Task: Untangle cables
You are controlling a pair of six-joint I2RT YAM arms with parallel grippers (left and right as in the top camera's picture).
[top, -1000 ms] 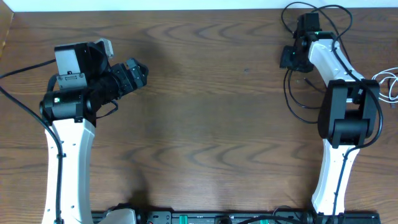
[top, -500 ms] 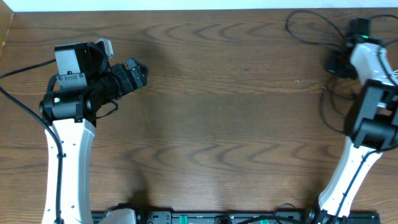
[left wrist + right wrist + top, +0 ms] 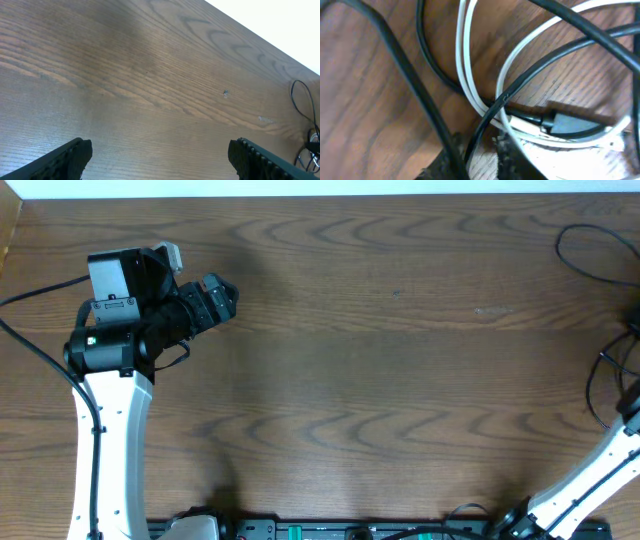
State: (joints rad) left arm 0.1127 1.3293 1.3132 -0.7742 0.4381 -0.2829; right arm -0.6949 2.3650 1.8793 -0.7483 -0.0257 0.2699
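Note:
In the right wrist view, a white cable (image 3: 464, 65) and a thin black cable (image 3: 530, 65) lie looped over each other on the wood, with a dark plug (image 3: 565, 122) among them. My right gripper (image 3: 476, 152) has its fingers close together around a strand of the black cable; it is out of the overhead view at the right edge. Black cable loops show at the overhead's far right (image 3: 572, 258) and in the left wrist view (image 3: 299, 100). My left gripper (image 3: 222, 295) is wide open and empty (image 3: 160, 152), far from the cables.
The wooden table (image 3: 380, 370) fills the view. A thicker black wire (image 3: 400, 65) crosses the left of the right wrist view. Only the lower part of the right arm (image 3: 590, 480) shows, at the bottom right.
My right arm has swung right, out of the overhead view, and the black cable loops have moved right with it. The left arm has not moved.

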